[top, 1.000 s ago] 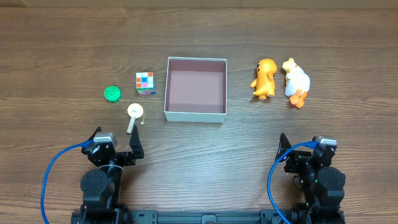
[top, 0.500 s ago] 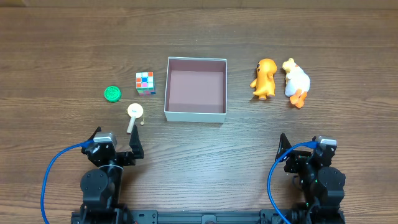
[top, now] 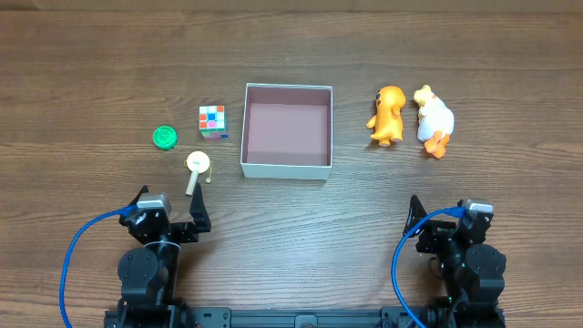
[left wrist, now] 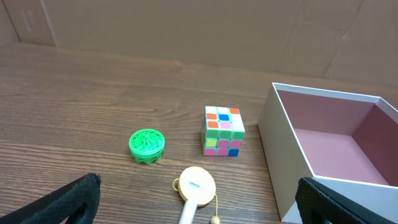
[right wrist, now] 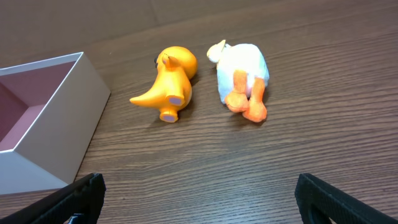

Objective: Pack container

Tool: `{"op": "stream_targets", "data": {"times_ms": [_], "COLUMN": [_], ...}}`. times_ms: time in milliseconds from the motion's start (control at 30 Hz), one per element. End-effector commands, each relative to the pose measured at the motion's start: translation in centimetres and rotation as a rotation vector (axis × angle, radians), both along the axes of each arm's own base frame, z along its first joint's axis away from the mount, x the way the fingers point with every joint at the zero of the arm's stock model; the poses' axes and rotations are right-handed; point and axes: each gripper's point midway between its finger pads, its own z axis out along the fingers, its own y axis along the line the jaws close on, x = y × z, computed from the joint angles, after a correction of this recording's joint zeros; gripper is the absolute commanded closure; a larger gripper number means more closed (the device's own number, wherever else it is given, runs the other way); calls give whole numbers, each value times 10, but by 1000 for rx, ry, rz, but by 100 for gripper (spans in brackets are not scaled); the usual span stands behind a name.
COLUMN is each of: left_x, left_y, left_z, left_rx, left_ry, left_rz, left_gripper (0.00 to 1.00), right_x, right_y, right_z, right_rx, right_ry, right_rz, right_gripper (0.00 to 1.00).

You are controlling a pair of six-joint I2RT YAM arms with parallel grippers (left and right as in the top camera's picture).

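Both pincers sit low at my edge of the table (top: pixel 301 228), wide open and holding nothing. The left pincer (top: pixel 170 200) and right pincer (top: pixel 444 219) each face away from me, toward the toys.

The box (top: pixel 284 169), white outside and pink inside, stands between them. It is ahead and to the right of the left pincer, and ahead and to the left of the right one. It is bare inside. By my reading the left pincer is the nearer to it.

Just ahead of the left pincer lies a white round toy (top: pixel 196 165), its short handle pointing back toward the pincer. Farther ahead are a cube (top: pixel 213 121) and, to its left, a green disc (top: pixel 164 137). Ahead of the right pincer, an orange toy (top: pixel 387 116) and a duck (top: pixel 433 118) lie side by side on their sides, long axes running away from it.

Only the overhead view shows the box floor whole and both arms together. The left wrist view shows the height of the box wall and the cube's side faces. The right wrist view shows the animals' feet turned toward the pincer. In both wrist views only dark fingertips (left wrist: pixel 71 199) show, at the bottom corners.
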Motion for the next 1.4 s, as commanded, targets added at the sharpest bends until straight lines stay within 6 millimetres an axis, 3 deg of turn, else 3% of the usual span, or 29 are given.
{"op": "stream_targets", "data": {"times_ms": [0,167,300,400,533,633,767,933,1067,1167,1300,1367], "left_x": [0,0,-1,-1,-4,-9,-20,-22,-8,20,55,71], "left_y": [0,-1,-23,-35,-48,-49,-33,-23,-19,-17,-16,-16], "left_z": [1,1,2,17,22,43,81,118,134,147,140,125], "left_rx": [-15,-18,-152,-314,-349,-343,-310,-207,-124,-72,-63,-67], "left_ry": [-12,-11,-11,-52,-49,-72,-75,45,195,312,464,553], "left_rz": [1,-6,-107,-158,-232,-242,-153,-92,-79,-85,-82,-78], "left_gripper": [0,0,0,0,0,0,0,0,0,0,0,0], "right_x": [0,-2,-3,-3,-3,-7,-13,-9,6,27,63,81], "right_y": [6,27,31,46,56,57,57,56,52,52,54,59], "right_z": [-3,0,1,11,31,60,100,121,127,135,138,132], "right_rx": [38,256,337,433,430,354,282,222,209,224,205,177], "right_ry": [1,16,26,13,-51,-116,-140,41,268,425,593,646], "right_rz": [25,69,61,126,203,247,269,271,236,217,234,268], "right_gripper": [0,0,0,0,0,0,0,0,1,0,0,0]}}
